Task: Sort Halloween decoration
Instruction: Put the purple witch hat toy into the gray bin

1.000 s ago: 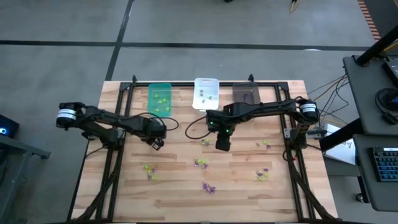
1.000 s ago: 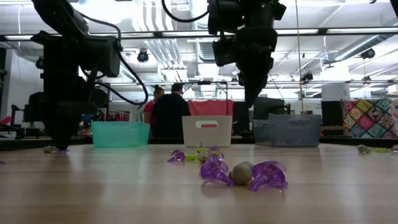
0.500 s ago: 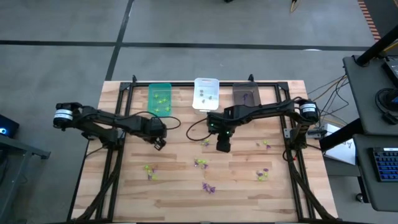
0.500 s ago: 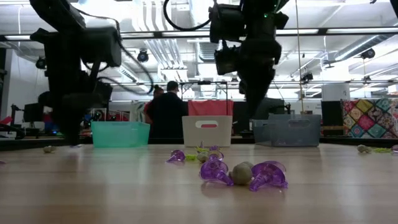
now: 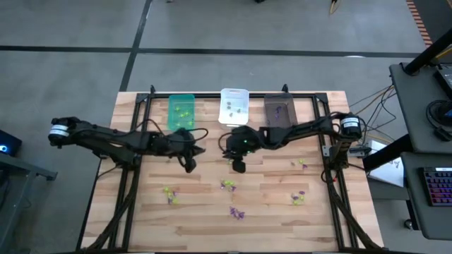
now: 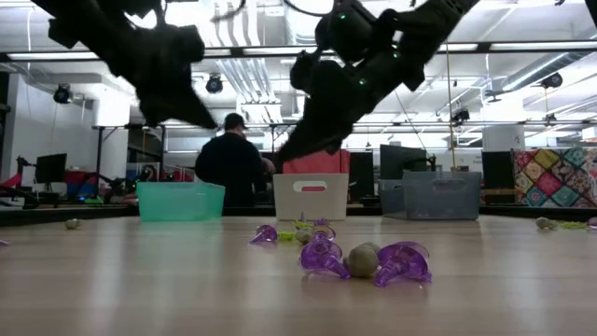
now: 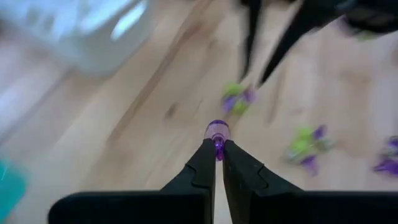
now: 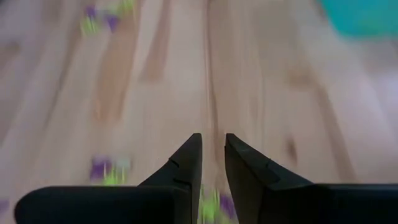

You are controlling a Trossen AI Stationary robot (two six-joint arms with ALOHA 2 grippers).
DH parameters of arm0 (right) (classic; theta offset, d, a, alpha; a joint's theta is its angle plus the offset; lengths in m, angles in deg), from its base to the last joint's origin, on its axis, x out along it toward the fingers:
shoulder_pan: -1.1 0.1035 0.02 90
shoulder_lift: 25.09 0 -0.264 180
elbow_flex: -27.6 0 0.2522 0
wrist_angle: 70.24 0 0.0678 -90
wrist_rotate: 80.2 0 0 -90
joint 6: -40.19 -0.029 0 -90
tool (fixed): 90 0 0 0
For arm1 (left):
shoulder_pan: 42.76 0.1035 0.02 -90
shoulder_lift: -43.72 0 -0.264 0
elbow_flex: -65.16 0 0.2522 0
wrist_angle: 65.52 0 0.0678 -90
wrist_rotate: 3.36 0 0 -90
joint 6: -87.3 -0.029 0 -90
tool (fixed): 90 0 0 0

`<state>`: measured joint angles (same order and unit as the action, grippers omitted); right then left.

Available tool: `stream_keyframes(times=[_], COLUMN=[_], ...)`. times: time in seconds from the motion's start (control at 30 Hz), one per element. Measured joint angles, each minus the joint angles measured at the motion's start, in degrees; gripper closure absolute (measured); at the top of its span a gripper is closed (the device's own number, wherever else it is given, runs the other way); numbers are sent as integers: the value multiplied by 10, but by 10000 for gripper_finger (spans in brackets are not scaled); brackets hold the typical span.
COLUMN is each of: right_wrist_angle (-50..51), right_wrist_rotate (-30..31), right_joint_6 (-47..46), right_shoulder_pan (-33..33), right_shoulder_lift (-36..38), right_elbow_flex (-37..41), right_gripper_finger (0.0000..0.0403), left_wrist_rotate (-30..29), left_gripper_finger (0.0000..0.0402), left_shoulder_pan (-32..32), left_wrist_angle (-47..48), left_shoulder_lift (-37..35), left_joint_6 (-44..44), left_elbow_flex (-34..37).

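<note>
High view: green bin [image 5: 181, 111] holds yellow-green trinkets, white bin [image 5: 234, 105] a few greyish, dark grey bin [image 5: 280, 109] unclear. Left claw [image 7: 217, 151] clamps a purple trinket [image 7: 217, 132] above the worktop [image 5: 198, 197]; right claw [image 8: 212, 148] stands slightly apart, empty.

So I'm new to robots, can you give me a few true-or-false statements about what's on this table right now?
1. The left gripper pinches a purple trinket. True.
2. Three bins stand in a row: green bin, white bin, dark grey bin. True.
3. The green bin is empty. False: yellow-green pieces lie in it.
4. The right gripper holds a trinket. False: nothing shows between its fingers.
5. Trinkets lie on the wooden table. True.
</note>
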<state>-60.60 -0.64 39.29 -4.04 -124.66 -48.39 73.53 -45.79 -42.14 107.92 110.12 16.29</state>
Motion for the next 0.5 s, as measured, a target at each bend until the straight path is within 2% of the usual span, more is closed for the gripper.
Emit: stream_keyframes(times=[0.2,0.33,0.5], right_wrist_angle=[-155,-175,-172], right_wrist_rotate=[-8,-44,-46], right_joint_6=[-15,-23,-22], right_shoulder_pan=[0,2,7], right_shoulder_lift=[0,0,0], right_elbow_flex=[33,23,8], right_gripper_finger=[322,285,234], left_wrist_rotate=[1,1,1], left_gripper_finger=[401,401,402], left_shoulder_pan=[-23,-33,-33], left_wrist_angle=[-74,-104,-130], left_shoulder_lift=[8,30,55], left_joint_6=[-67,-89,-93], left_elbow_flex=[0,0,0])
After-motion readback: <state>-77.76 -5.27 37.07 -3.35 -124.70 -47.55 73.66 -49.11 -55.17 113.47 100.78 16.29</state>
